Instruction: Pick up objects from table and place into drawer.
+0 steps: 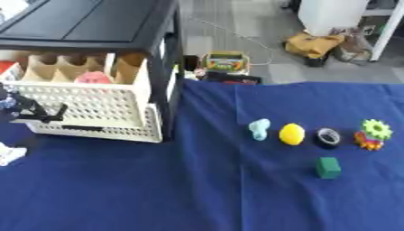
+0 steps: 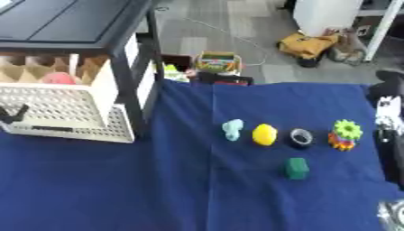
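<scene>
Blue cloth (image 1: pixel 118 189) bears five small toys; left hand (image 1: pixel 28 110) grips the drawer (image 1: pixel 87 106) front.

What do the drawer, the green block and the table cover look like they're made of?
The drawer looks like moulded plastic, cream and matte: its front is a regular grid of holes. The green block could be painted wood, foam or plastic; its flat, dull, even-coloured faces leave that open. The table cover looks like woven cloth, dark blue and matte, with straight fold creases running across it.
</scene>
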### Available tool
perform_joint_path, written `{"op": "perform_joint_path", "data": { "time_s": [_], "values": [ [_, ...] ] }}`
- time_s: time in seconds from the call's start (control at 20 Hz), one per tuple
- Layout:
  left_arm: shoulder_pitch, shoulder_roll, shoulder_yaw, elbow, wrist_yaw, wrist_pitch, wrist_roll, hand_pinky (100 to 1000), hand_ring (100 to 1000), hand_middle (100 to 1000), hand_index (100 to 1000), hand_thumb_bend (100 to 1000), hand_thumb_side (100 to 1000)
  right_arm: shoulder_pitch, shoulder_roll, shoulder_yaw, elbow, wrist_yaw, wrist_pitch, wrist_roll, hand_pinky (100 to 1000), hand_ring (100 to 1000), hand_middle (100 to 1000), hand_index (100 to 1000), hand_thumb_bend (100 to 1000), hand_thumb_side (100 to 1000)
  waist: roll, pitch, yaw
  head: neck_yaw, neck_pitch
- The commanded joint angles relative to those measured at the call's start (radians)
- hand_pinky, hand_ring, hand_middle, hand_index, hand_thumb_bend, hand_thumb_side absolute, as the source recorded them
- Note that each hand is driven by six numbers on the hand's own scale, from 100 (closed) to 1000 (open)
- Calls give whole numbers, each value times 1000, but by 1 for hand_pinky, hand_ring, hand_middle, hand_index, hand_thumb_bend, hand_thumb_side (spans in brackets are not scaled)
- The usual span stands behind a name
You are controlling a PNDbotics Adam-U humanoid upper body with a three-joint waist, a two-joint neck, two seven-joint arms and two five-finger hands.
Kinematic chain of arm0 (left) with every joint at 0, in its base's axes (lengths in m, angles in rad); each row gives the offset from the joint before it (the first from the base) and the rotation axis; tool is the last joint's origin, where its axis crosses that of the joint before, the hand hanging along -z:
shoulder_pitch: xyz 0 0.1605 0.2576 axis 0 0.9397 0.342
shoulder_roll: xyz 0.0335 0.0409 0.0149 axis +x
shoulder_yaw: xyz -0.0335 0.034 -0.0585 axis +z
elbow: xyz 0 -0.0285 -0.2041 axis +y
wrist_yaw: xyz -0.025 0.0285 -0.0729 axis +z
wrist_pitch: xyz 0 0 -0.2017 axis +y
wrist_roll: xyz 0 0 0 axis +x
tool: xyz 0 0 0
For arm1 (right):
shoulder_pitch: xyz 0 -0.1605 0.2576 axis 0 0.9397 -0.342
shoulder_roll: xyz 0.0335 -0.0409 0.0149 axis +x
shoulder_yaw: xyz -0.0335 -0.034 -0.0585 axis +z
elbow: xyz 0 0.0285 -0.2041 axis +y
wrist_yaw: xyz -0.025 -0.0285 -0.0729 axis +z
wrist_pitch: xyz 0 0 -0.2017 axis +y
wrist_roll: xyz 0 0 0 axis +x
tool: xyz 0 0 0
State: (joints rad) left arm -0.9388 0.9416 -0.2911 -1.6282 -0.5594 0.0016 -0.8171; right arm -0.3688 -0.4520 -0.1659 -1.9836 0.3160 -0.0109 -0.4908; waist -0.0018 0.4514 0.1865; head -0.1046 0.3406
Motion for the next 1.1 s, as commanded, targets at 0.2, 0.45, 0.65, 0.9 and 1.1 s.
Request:
{"op": "perform_joint_path", "data": {
  "time_s": [0.2,0.45,0.65,0.9,1.1],
  "values": [
    [13,64,25,-56,16,20,8,100,100,100,822,140,373,-10,-14,-9,-16,-3,-2,-3,592,590,554,739,100,912,3,-22,2,5,-14],
    [35,78,32,-75,16,27,11,100,100,100,820,145,372,-11,-13,-9,-16,-3,-2,-3,592,590,554,740,100,913,2,-21,1,7,-14],
    [49,90,38,-97,17,29,13,100,100,100,821,151,364,-12,-13,-10,-16,-3,-2,-3,592,590,553,740,100,912,1,-21,2,8,-15],
    [66,102,44,-121,25,36,15,100,100,100,819,151,366,-12,-12,-10,-16,-4,-2,-5,592,591,553,740,100,912,0,-21,2,9,-15],
    [77,109,42,-139,23,38,11,100,100,100,817,162,368,-14,-11,-10,-16,-4,-2,-5,593,591,553,740,100,912,-1,-21,3,12,-17]
  ]
}}
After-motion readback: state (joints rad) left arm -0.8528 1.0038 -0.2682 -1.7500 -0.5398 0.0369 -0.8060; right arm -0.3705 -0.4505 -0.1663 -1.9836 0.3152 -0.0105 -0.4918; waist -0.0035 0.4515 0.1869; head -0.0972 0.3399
